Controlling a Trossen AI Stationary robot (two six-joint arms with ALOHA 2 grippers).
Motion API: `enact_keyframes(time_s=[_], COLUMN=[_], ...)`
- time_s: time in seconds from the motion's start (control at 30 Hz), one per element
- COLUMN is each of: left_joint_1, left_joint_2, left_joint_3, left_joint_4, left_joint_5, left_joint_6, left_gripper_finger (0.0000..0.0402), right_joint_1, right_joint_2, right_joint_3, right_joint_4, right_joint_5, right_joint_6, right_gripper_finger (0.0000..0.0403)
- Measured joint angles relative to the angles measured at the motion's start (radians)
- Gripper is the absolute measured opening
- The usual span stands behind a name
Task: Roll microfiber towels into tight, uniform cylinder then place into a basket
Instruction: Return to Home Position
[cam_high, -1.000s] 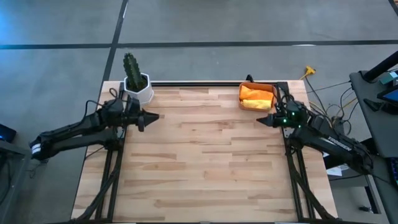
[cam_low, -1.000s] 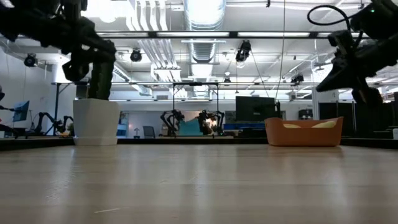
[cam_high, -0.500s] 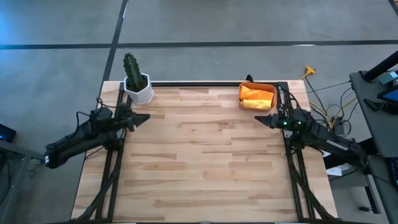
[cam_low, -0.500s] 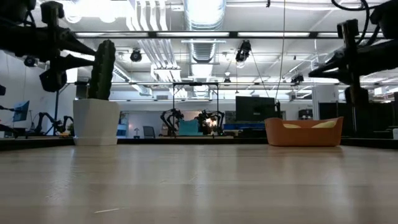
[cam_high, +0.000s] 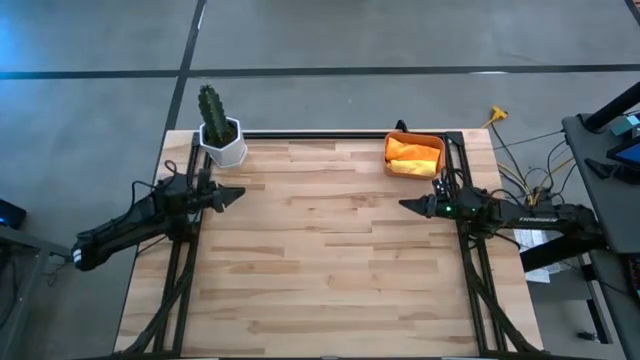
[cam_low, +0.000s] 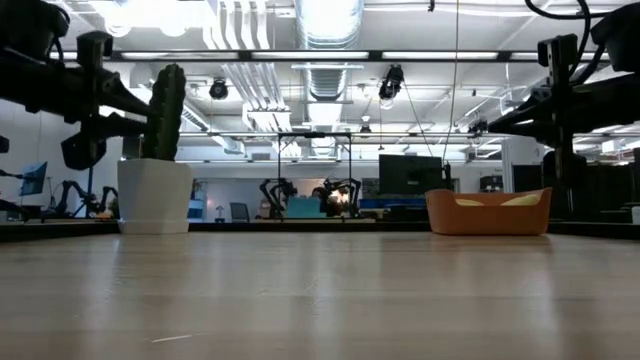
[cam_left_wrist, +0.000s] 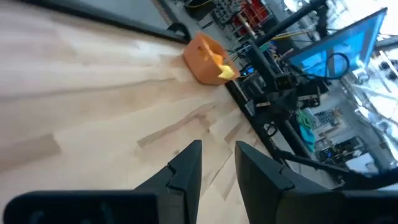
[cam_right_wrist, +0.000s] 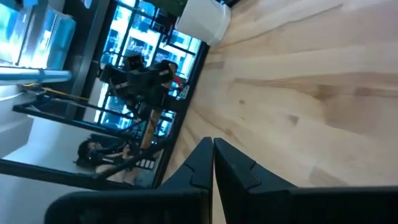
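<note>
Overhead, my right tool (cam_high: 410, 206), fingers pressed together and empty, hovers level by the tabletop's (cam_high: 330, 270) 3 o'clock edge. My left tool (cam_high: 232, 196), narrowly parted and empty, mirrors it at 9 o'clock. Beyond, at 12 o'clock from the nearer right tool, the basket (cam_low: 488, 222) holds the orange towel (cam_high: 410, 148) and yellow towel (cam_high: 412, 168), seemingly lying 9-to-3.

The left arm (cam_high: 130, 222) and right arm (cam_high: 520, 213) are black, the right with a green light (cam_high: 456, 210) and white lettering (cam_high: 537, 212).
</note>
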Motion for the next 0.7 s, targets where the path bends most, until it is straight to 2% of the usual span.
enact_keyframes(time_s=[0.1, 0.27, 0.43, 0.6, 0.7], left_joint_1=[-0.003, -0.011, -0.043, -0.118, -0.162], left_joint_2=[-0.002, -0.003, 0.031, 0.071, 0.103], left_joint_3=[-0.031, -0.085, -0.088, -0.088, -0.088], left_joint_4=[0.036, 0.220, 0.248, 0.305, 0.328], left_joint_5=[0.002, 0.019, 0.087, 0.085, 0.031], left_joint_6=[-0.056, -0.100, -0.128, -0.162, -0.171], left_gripper_finger=[0.0081, 0.0081, 0.0060, 0.0011, 0.0003], right_joint_1=[0.032, 0.055, 0.055, 0.056, 0.055], right_joint_2=[0.004, 0.004, 0.004, 0.004, 0.004], right_joint_3=[0.000, 0.000, 0.000, 0.000, 0.000], right_joint_4=[0.002, 0.000, 0.000, -0.008, -0.002], right_joint_5=[0.015, 0.033, 0.035, -0.118, -0.121], right_joint_6=[0.025, 0.000, -0.084, -0.144, -0.132], right_gripper_finger=[0.0008, 0.0009, 0.0009, 0.0009, 0.0008])
